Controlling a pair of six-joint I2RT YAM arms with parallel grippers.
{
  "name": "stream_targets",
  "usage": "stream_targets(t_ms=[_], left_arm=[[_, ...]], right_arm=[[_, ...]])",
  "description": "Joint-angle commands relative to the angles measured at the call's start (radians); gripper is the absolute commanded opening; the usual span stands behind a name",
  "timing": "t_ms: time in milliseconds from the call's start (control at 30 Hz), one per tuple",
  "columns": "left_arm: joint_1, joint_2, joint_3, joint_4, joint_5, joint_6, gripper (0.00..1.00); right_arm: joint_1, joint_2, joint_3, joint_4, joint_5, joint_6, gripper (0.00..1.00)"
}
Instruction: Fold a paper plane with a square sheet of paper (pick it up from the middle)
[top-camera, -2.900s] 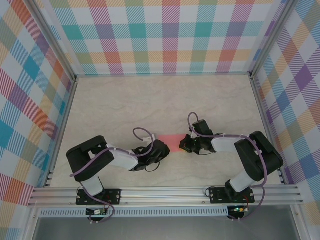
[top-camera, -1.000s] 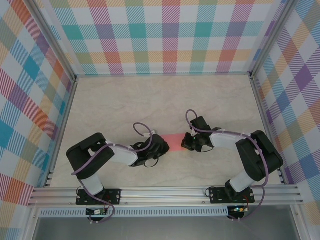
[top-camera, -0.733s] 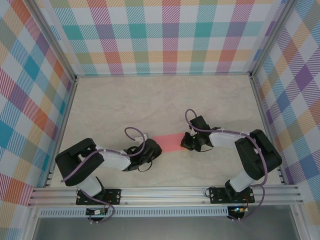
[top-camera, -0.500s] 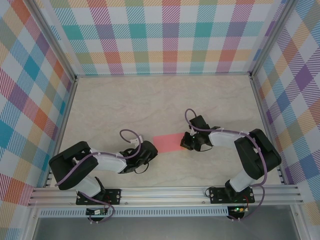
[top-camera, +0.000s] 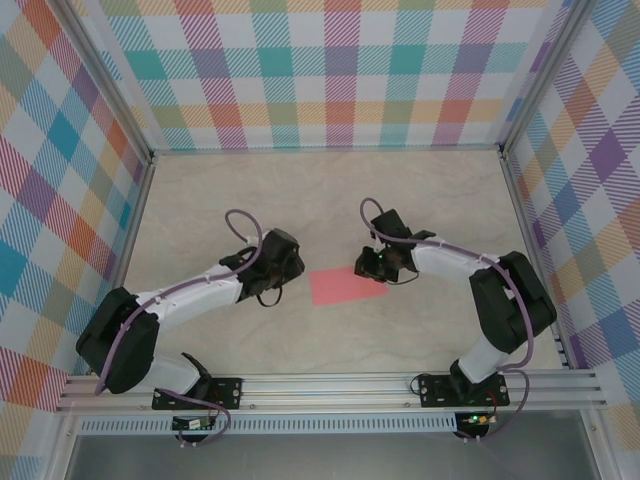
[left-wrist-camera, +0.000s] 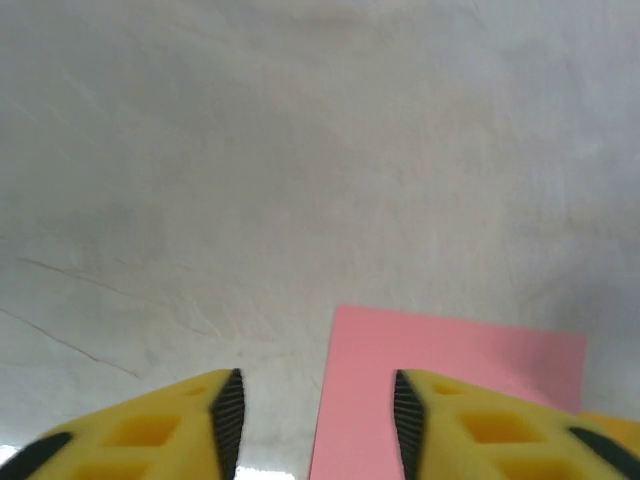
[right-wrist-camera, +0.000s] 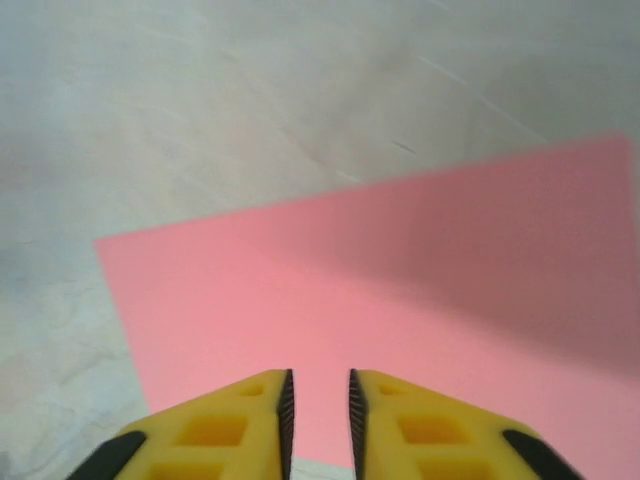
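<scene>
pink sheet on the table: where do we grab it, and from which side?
Its right-hand end, coming in low from the right. The pink sheet lies flat on the table, with no raised fold or lifted corner to pinch, so an edge is likely the only purchase. The right gripper hangs over that end, jaws slightly apart.

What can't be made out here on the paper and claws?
Top view: right claw tips hidden under its wrist; contact with the paper unclear.
Left wrist view: paper's near edge cut off by the frame bottom, one corner behind a yellow finger.
Creases: too small or blurred.
</scene>
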Motion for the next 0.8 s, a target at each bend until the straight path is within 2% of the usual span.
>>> stream_targets(t_ms=[0, 167, 367, 533, 700, 767], left_arm=[[0.072, 0.003, 0.031, -0.195, 0.036, 0.106, 0.61], [0.152, -0.004, 0.059, -0.247, 0.011, 0.143, 0.86], [0.184, -0.02, 0.083, -0.325, -0.052, 0.18, 1.0], [0.199, -0.015, 0.073, -0.312, -0.017, 0.176, 1.0], [0.209, 0.026, 0.09, -0.306, 0.032, 0.182, 1.0], [0.209, 0.034, 0.092, -0.294, 0.054, 0.184, 1.0]], right_arm=[[0.056, 0.068, 0.077, -0.03, -0.022, 0.014, 0.29], [0.143, 0.197, 0.227, -0.05, -0.031, 0.039, 0.31], [0.194, 0.313, 0.335, -0.086, -0.032, 0.042, 0.31], [0.223, 0.347, 0.338, -0.11, -0.086, -0.004, 0.26], [0.274, 0.314, 0.21, -0.13, -0.182, -0.161, 0.24], [0.275, 0.272, 0.142, -0.158, -0.18, -0.22, 0.24]])
